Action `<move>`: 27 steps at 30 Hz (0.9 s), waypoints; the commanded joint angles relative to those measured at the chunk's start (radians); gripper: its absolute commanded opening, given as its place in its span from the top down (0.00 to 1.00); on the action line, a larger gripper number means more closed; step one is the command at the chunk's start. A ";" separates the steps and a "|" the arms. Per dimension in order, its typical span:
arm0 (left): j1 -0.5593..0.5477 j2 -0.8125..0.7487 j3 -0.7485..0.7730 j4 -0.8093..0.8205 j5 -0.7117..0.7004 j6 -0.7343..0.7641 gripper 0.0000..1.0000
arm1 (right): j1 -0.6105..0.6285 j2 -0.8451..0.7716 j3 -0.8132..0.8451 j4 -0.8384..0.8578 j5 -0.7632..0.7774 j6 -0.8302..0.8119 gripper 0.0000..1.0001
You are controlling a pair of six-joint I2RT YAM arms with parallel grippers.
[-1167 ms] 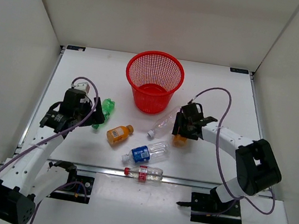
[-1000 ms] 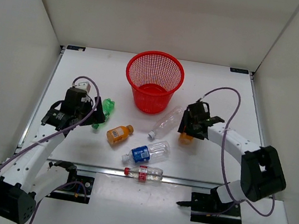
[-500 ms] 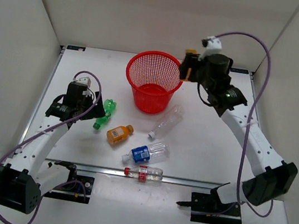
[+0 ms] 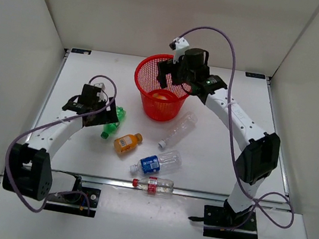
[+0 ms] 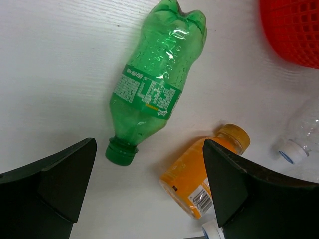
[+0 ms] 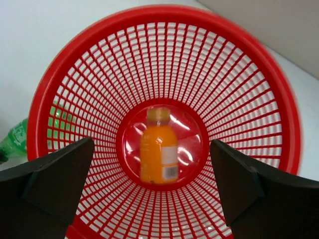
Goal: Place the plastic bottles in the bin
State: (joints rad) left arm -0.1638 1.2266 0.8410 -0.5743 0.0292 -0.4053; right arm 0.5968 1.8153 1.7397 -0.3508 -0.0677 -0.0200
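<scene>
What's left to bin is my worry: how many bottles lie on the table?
5: green bottle farthest left, orange bottle beside it, plain clear bottle near the bin, blue-labelled bottle, red-capped bottle lowest in the top view. None appears hidden.

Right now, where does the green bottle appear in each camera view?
Top external: green bottle left of centre, lying down.
Left wrist: upper middle, large and close.
Right wrist: far left edge, outside the red bin.
Shared landmark: the red bin.

Open bin (image 6: 164, 9) mouth below right gripper (image 4: 167, 77)
</scene>
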 commanded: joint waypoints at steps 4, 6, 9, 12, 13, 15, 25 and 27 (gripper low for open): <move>-0.029 0.138 0.056 0.113 0.028 0.008 0.02 | -0.064 -0.154 0.083 -0.017 -0.075 -0.018 0.01; -0.028 0.188 0.076 0.131 0.009 0.014 0.02 | -0.081 -0.247 -0.006 -0.010 -0.087 -0.011 0.01; -0.023 0.255 0.090 0.169 -0.005 0.031 0.01 | -0.141 -0.370 -0.176 0.001 -0.084 0.053 0.00; -0.035 0.310 0.099 0.198 -0.027 0.048 0.02 | -0.248 -0.499 -0.353 -0.002 -0.125 0.139 0.01; -0.046 0.338 0.115 0.195 -0.025 0.055 0.02 | -0.296 -0.526 -0.420 -0.004 -0.138 0.156 0.01; -0.071 0.382 0.142 0.189 -0.080 0.075 0.08 | -0.360 -0.605 -0.498 -0.029 -0.158 0.193 0.01; -0.115 0.367 0.277 0.065 -0.222 0.077 0.44 | -0.595 -0.807 -0.765 -0.123 -0.149 0.259 0.00; -0.102 0.271 0.317 0.044 -0.253 0.079 0.44 | -0.595 -0.824 -0.804 -0.132 -0.139 0.255 0.01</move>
State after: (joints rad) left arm -0.2886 1.6554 1.0794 -0.4904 -0.1318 -0.3298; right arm -0.0006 1.0321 0.9615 -0.4858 -0.2047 0.2146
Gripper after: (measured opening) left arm 0.751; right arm 0.993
